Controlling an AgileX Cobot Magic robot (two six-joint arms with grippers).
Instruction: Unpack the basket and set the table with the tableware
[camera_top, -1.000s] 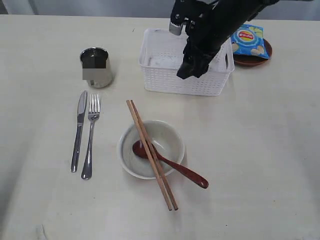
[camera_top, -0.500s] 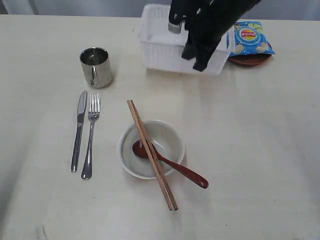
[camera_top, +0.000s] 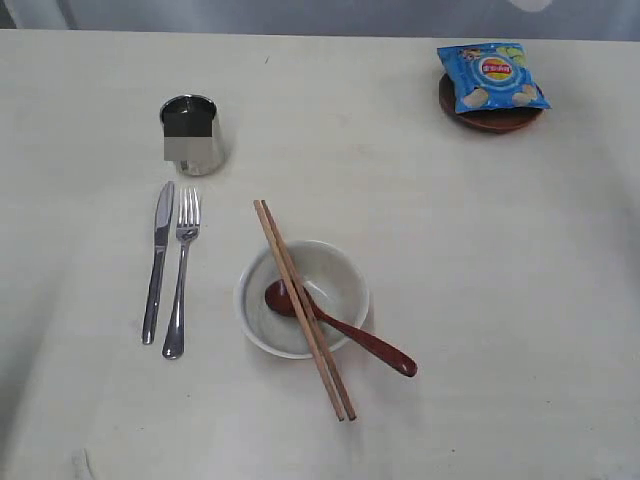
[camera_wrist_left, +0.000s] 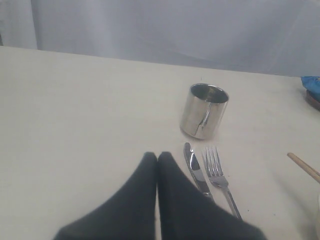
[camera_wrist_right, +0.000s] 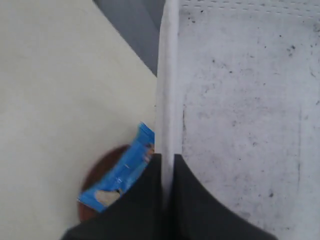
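My right gripper (camera_wrist_right: 168, 158) is shut on the side wall of the white basket (camera_wrist_right: 240, 110), held in the air above the dark brown plate (camera_wrist_right: 97, 172); basket and both arms are outside the exterior view. On the table (camera_top: 500, 300) stand the steel cup (camera_top: 192, 133), knife (camera_top: 158, 262) and fork (camera_top: 182, 272). The pale bowl (camera_top: 345, 262) holds the reddish-brown spoon (camera_top: 345, 332), with the chopsticks (camera_top: 302, 308) lying across it. My left gripper (camera_wrist_left: 157, 156) is shut on nothing, held high on the near side of the knife (camera_wrist_left: 196, 172) and fork.
A blue chip bag (camera_top: 490, 77) lies on the brown plate (camera_top: 492, 121) at the far right corner. The table's far edge runs along the top of the exterior view, with a grey backdrop behind it.
The right arm has carried the basket up and away from the far side of the table, out of the exterior view. The tableware has not moved.
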